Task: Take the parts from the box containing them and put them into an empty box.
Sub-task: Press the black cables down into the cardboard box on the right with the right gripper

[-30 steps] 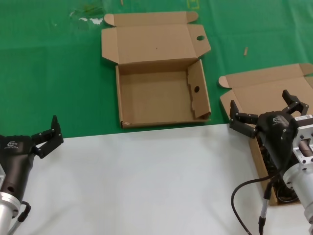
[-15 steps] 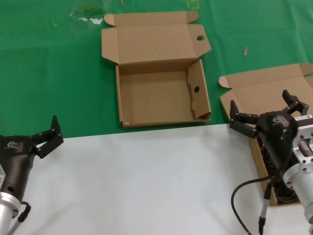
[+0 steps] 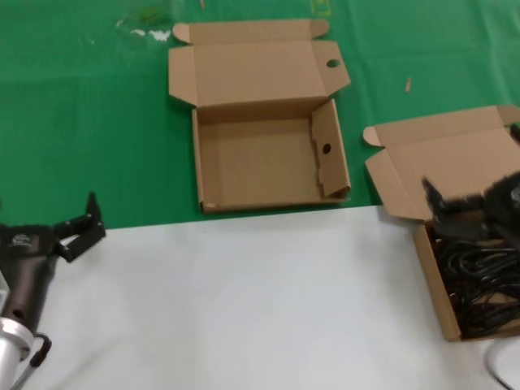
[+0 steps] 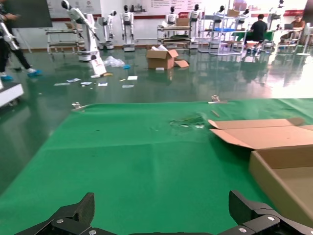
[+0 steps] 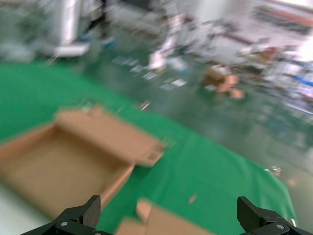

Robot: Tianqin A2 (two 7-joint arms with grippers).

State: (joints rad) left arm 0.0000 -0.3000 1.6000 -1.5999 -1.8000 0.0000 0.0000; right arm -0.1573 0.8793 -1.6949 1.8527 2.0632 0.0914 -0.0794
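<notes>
On the worktop (image 3: pixel 244 309), whose near part is white and whose far part is covered in green, we see two shallow brown cardboard cartons lying open. The empty box (image 3: pixel 264 166) sits on the green part near the middle of the head view, its lid flap folded back away from us with a round hole at one corner and another hole in its notched side wall; nothing lies inside it. Well apart from it, toward our right side, the box containing them (image 3: pixel 443 280) rests with its near half over the white part and its plain lid thrown back onto the green. The parts (image 3: pixel 479 284), black coiled power cords, lie heaped inside this carton, and we cannot count the separate bundles. Our right end effector (image 3: pixel 475 207) shows only as a dark smear above the far edge of that carton, over the cords; in the right wrist view its two fingertips (image 5: pixel 80 215) stand far apart with nothing between them, so it is released. Our left end effector (image 3: pixel 77 223) hangs over the near left corner of the worktop, right at the border of green and white, well away from both cartons; its fingers (image 4: pixel 73 218) are spread wide in the left wrist view and it grasps nothing.
</notes>
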